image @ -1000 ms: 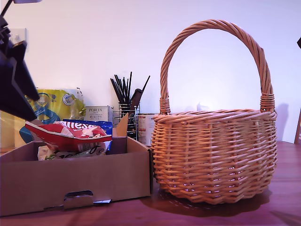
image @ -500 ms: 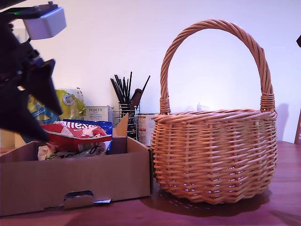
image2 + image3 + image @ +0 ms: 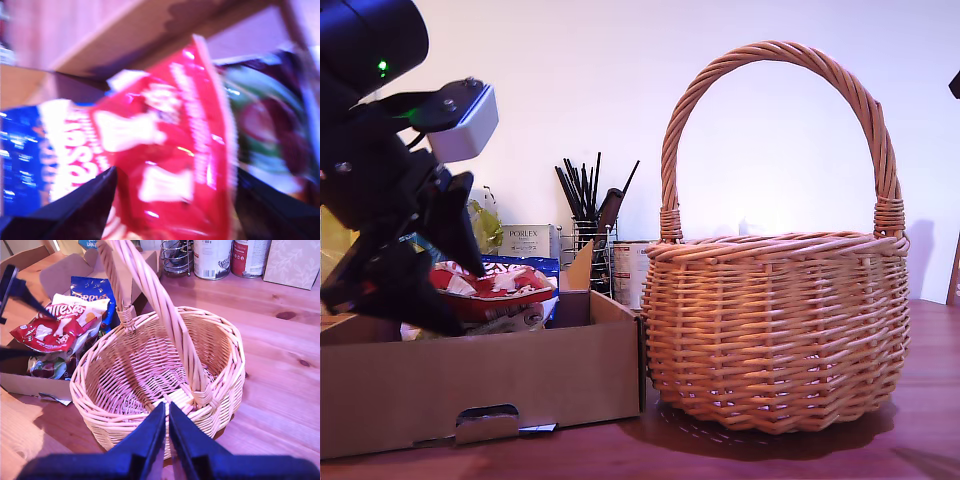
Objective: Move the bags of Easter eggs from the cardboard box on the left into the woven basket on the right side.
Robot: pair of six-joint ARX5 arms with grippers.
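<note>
The cardboard box (image 3: 470,375) sits at the exterior view's left and holds three bags of Easter eggs. The red-and-white bag (image 3: 505,285) (image 3: 170,140) (image 3: 50,332) lies on top. Beside it are a blue bag (image 3: 92,290) (image 3: 20,165) and a white-and-green bag (image 3: 47,367) (image 3: 265,120). My first gripper (image 3: 467,300) (image 3: 172,210) is open, its dark fingers (image 3: 75,205) straddling the red-and-white bag. The woven basket (image 3: 775,330) (image 3: 160,365) stands at the exterior view's right with nothing inside. My second gripper (image 3: 166,407) hovers shut above the basket's near rim.
Behind the box are a yellow wrapped pack (image 3: 485,225), a white Porlex carton (image 3: 528,240), a wire utensil holder (image 3: 588,235) and tins (image 3: 212,257). The basket's tall arched handle (image 3: 775,50) rises high. The wooden table (image 3: 280,370) stretches beyond the basket.
My first arm has swung in from the exterior view's left and down over the box, so its open fingers now sit around the red-and-white bag. The basket is unmoved.
</note>
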